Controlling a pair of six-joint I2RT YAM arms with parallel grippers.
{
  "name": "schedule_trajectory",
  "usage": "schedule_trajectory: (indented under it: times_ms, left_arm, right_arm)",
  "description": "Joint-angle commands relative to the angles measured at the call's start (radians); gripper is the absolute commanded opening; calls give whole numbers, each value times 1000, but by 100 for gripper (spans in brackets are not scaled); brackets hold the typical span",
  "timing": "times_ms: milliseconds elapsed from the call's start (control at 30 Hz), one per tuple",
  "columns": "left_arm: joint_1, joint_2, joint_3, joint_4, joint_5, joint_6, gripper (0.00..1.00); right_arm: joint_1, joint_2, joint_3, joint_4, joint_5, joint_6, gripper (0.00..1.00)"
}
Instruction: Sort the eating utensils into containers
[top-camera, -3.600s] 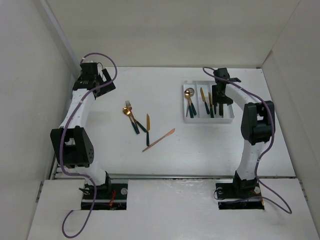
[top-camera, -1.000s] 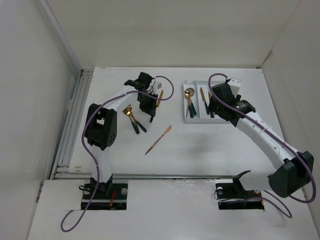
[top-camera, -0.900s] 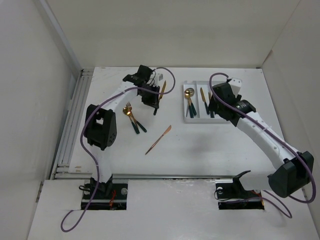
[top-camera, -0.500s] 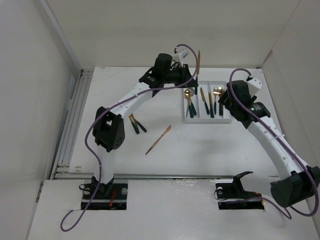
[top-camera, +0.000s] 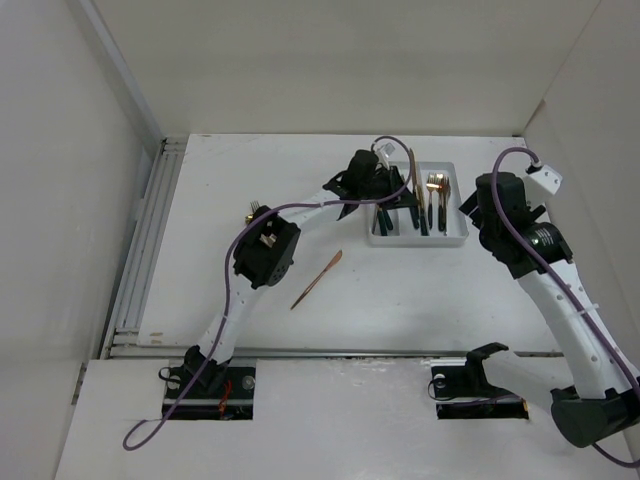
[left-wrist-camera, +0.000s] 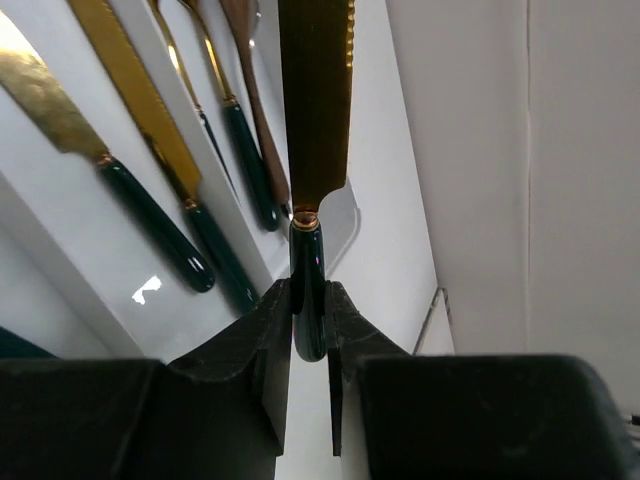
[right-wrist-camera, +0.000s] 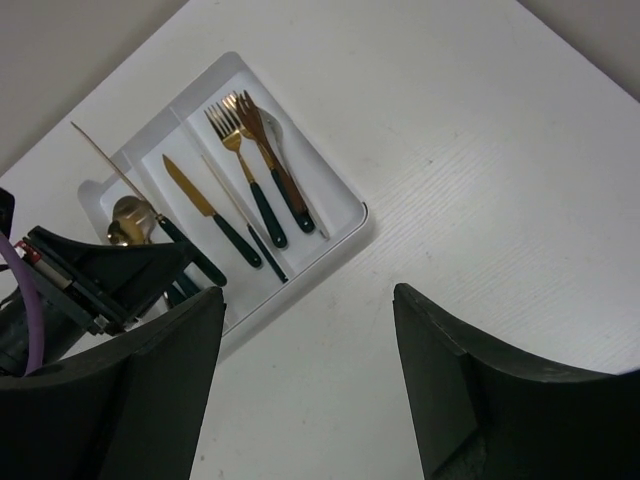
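Partly hidden under the left gripper (top-camera: 393, 190), the tray's (top-camera: 420, 241) left compartment hardly shows from the top camera. The right wrist view gives the bowls of two spoons there, their handle ends showing past that gripper. Out on the table (top-camera: 200, 260), a gold fork (top-camera: 254, 209) shows little more than its tines beside the left arm. A copper-toned knife (top-camera: 318, 278) lies in plain sight, well apart from the tray. The right arm's wrist only partly covers its own fingers from above.

In the left wrist view the fingers (left-wrist-camera: 270, 330) are pinched tight on the dark green handle of a gold knife (left-wrist-camera: 315, 100). Its blade tip is cut off by the top edge. The knife hangs above the tray without touching it, and which compartment lies under it cannot be told. Gold knives (left-wrist-camera: 140, 110) with green handles lie in the tray below.

Seen from its own camera, the right gripper (right-wrist-camera: 300, 390) is spread wide, holds nothing, and hangs above bare table just beside the tray. Three forks (right-wrist-camera: 240, 135) lie in the far compartment.
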Motion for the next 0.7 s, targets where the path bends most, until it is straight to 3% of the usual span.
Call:
schedule_trajectory:
  times_ms: [0, 167, 400, 500, 667]
  left_arm:
    - [-8, -21, 78, 41, -52, -8, 0]
    - [-8, 37, 136, -69, -61, 13, 0]
    - [-18, 19, 65, -106, -72, 81, 0]
    - [-18, 19, 65, -119, -83, 95, 7]
    - [-18, 28, 65, -119, -94, 127, 32]
  right_arm:
    - [-7, -17, 4, -27, 40, 7, 74]
    - [-7, -8, -6, -27, 40, 7, 74]
    - [-7, -8, 5, -27, 50, -35, 74]
    - [-7, -8, 14, -27, 50, -48, 74]
    - [-7, -29, 14, -27, 40, -68, 74]
